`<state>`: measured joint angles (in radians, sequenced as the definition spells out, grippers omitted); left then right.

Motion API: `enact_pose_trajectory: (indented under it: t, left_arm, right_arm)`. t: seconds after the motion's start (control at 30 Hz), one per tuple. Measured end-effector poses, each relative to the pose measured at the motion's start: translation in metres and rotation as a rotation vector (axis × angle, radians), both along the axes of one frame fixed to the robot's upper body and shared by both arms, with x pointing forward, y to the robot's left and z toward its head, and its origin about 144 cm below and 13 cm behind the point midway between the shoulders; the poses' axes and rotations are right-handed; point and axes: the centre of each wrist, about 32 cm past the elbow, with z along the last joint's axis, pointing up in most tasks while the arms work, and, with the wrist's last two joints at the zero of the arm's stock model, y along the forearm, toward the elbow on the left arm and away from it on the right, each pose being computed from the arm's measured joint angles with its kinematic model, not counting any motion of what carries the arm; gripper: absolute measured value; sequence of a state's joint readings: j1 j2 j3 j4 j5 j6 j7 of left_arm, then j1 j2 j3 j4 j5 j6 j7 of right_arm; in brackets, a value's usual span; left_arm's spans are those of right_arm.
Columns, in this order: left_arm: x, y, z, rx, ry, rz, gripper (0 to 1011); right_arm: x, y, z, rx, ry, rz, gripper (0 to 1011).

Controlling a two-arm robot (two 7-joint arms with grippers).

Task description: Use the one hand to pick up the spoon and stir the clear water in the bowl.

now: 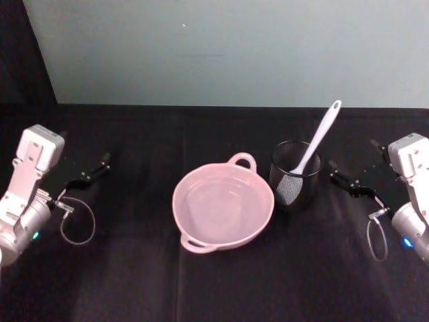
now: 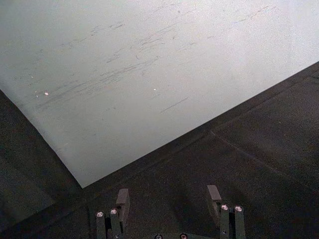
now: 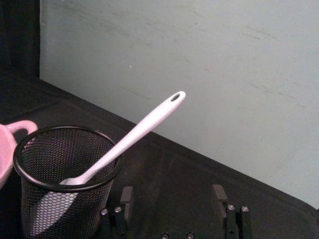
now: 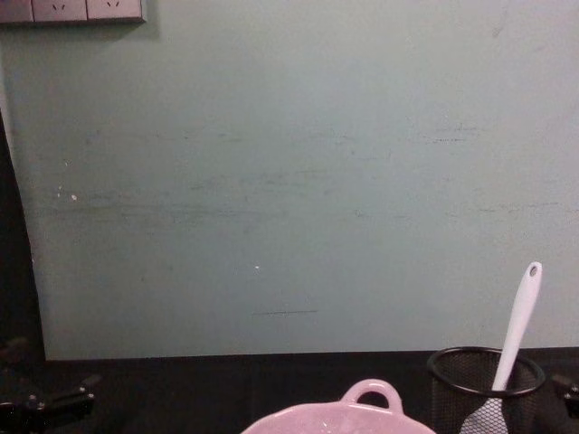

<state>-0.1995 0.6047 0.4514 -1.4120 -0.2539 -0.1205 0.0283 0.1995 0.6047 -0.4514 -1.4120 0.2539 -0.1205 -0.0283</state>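
Your spoon (image 1: 320, 137) has not been picked up. It stands in the black wire-mesh cup (image 1: 310, 189), its pale bowl end down inside against the mesh. The long white handle leans out over the rim, up and towards the back right, with the small oval hole at the tip uppermost. In the right wrist view the spoon (image 3: 142, 130) rests on the cup's rim (image 3: 22, 144), and nothing else shows in the cup.

Just to the left of the cup sits the pink bowl (image 1: 176, 201), upright on the black cloth (image 1: 134, 268). It has one loop handle on its far rim and one on its near rim. You cannot tell whether bowl and cup touch. The bowl holds clear water (image 1: 224, 208), which shows as faint glints on the pink inside. From the chest view you see the bowl's far handle (image 4: 371, 394) with the spoon (image 4: 520, 321) rising beside it in front of the pale green panel (image 4: 289, 181).

Your right gripper (image 1: 353, 163) waits near the cup's right side, apart from it. Its fingers are spread with nothing between them (image 3: 172, 193). Your left gripper (image 1: 94, 169) sits well away at the table's left, fingers likewise parted and empty (image 2: 168, 195).
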Motion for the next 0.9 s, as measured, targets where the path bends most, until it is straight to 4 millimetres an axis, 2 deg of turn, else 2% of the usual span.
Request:
enact_pose_trajectory:
  t: [0.9]
  left_arm:
    - [0.0,0.0,0.0,0.0,0.0,0.0,1011]
  right_arm:
    - [0.0,0.0,0.0,0.0,0.0,0.0,1002]
